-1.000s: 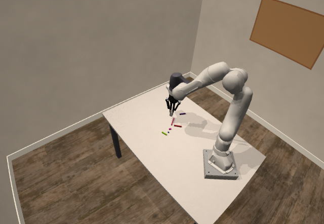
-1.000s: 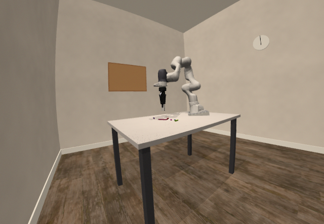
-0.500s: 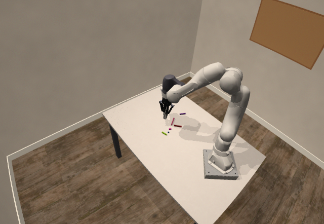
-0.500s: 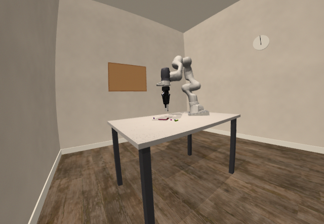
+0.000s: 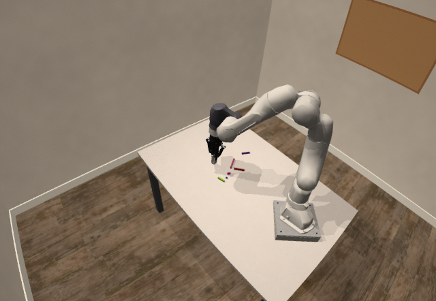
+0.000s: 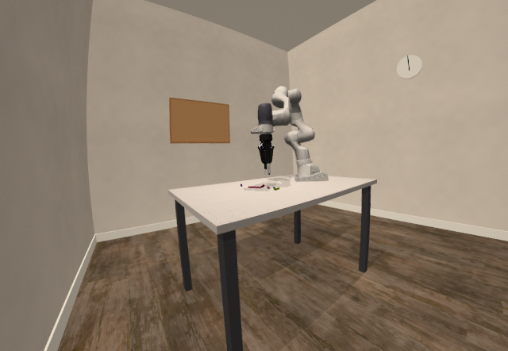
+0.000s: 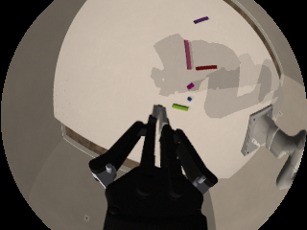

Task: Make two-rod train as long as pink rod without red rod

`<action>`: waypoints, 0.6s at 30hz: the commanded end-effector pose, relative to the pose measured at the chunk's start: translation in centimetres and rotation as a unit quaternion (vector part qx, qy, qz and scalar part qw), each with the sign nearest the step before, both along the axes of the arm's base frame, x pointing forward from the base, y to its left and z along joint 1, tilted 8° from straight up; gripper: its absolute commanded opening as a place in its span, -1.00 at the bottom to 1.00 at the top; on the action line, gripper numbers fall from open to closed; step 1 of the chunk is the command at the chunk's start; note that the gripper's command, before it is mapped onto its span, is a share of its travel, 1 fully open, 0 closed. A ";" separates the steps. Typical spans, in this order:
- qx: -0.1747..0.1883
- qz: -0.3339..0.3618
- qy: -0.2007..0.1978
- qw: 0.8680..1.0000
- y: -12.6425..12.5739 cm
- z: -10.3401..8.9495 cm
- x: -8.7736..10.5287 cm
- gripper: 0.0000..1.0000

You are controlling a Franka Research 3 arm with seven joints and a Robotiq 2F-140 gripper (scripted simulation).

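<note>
Hanging over the table (image 5: 182, 185) with the claw (image 5: 215, 154) pinched almost fully shut on a short grey rod (image 5: 213, 160) – held upright, poking down out of the fingertips, well clear of the surface in the exterior view. Judging by colours: grey and purple together matching pink, so purple rod (image 5: 245, 152) taken as the partner. Seen from the top camera, lying at about 3 o'clock from the claw, well apart, with the pink rod (image 5: 232, 163) and the red rod (image 5: 239, 169) at roughly 4 o'clock in between and nearer. From the wrist camera, sitting at about 1 o'clock, far up the field, beyond the pink one. Long axis of the purple rod running roughly 3 to 9 in the top view, tilted a touch toward 2 to 8 – so, to butt on, needing the grey piece turned flat along that same line and set at one of its ends. Judged safer at the 3 o'clock end, away from the pink and red rods, though the spare gap there cannot be told. Scattered at 5 to 6 o'clock of the claw: magenta rod (image 5: 229, 173), tiny blue rod (image 5: 226, 177), lime rod (image 5: 221, 179), all apart from the purple. No train laid yet.
</note>
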State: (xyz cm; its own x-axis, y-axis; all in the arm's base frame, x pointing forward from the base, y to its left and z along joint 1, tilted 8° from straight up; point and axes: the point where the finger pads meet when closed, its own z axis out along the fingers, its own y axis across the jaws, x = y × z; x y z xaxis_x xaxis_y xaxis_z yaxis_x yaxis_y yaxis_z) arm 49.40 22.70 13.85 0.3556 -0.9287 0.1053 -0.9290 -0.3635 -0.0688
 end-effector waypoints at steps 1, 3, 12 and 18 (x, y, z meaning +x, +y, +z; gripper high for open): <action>0.000 -0.073 -0.007 0.997 0.8 -0.1 -0.2 -0.94; 0.005 -0.094 -0.009 0.996 2.4 -0.2 -0.5 -0.94; 0.006 -0.097 -0.009 0.995 2.7 -0.2 -0.5 -0.94; 0.006 -0.097 -0.009 0.995 2.7 -0.2 -0.5 -0.94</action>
